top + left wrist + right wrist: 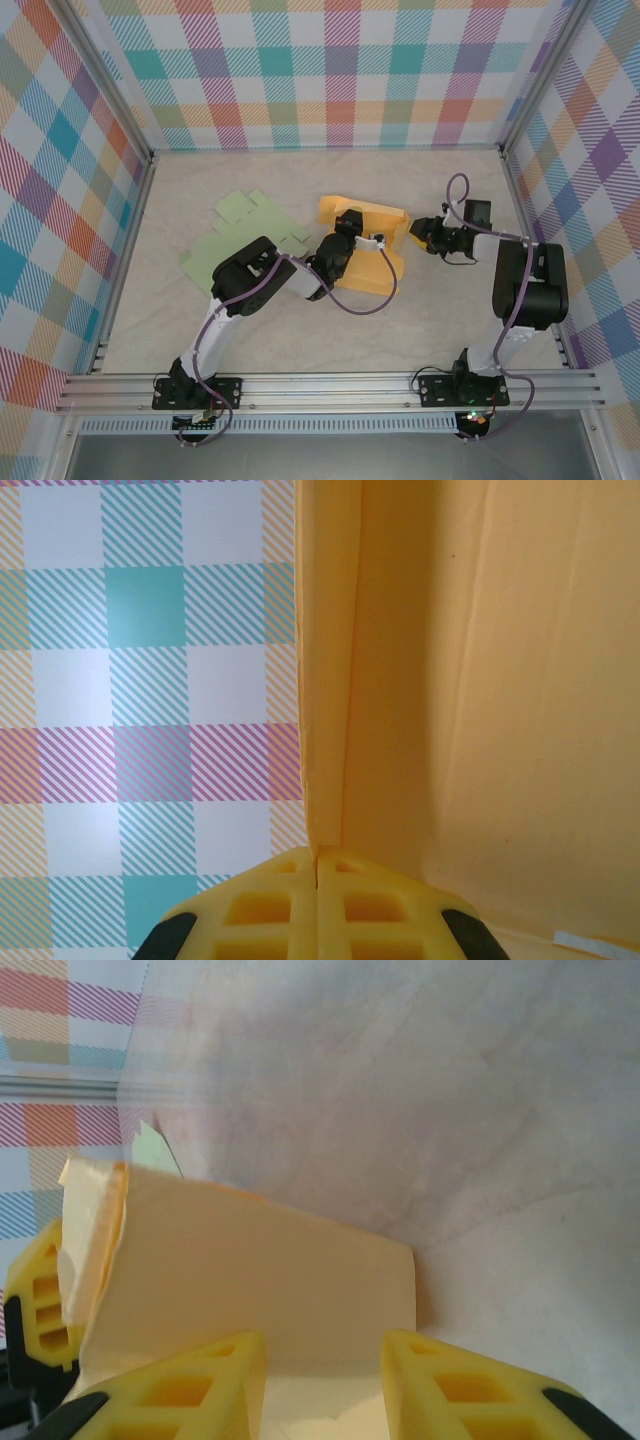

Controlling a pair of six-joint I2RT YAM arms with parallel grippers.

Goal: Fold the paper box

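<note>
Half-raised at the middle of the top view: the orange-yellow paper box (pixel 370 215), resting on the marbled grey table (pixel 450 320). Pinched shut on one upright wall of it, the left gripper (pixel 318 858), with pads pressed flat together and the paper edge running straight down into their seam. Partly open at the right edge of the box, the right gripper (pixel 325 1380), straddling a loose flap without squeezing it (touching or not, impossible to tell).

Probably mid-fold: one wall held up, the neighbouring flap next to be taken. For a clean result:
- Use the left pinch as a steady anchor.
- Close the right pads low on the flap, near its crease.
- Swing along the scored line rather than pull outward, since thin card risks buckling or tearing off the crease.
- Avoid dragging the whole box across the table.

Around it, left of centre in the top view, a flat pale-green paper sheet (pixel 235 235), partly under the left arm. Not needed now, yet liable to be swept by the elbow. Close quarters between the two wrists too, so little room for a wide swing.
</note>
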